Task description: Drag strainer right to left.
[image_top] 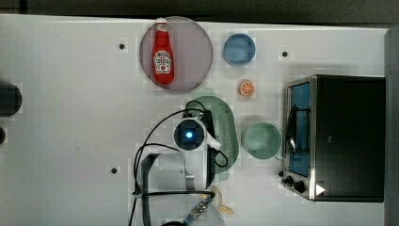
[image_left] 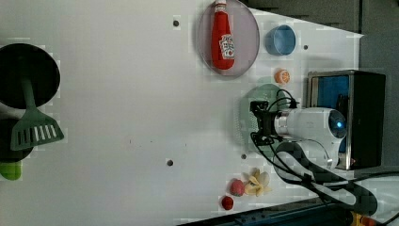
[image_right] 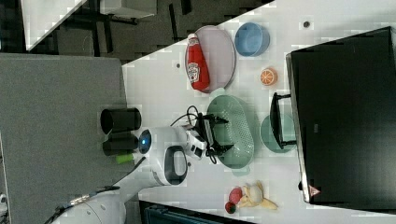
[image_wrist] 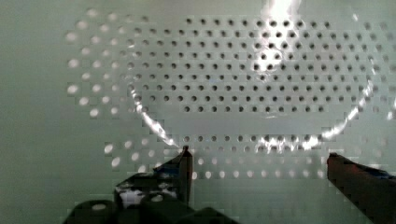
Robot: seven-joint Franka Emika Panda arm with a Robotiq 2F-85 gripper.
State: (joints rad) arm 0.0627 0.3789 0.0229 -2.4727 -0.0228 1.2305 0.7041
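Over the strainer (image_wrist: 224, 70), at nine o'clock of the green bowl (image_top: 261, 140): my gripper (image_wrist: 259, 163), fingers released; drag step; next, I keep dragging it left

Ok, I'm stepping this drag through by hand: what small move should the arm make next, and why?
Probably keep pulling left at this height, as the fingers already drag the strainer. The gripper is open and sits over the perforated floor, with holes visible between the fingertips. The green bowl sits close beside it.
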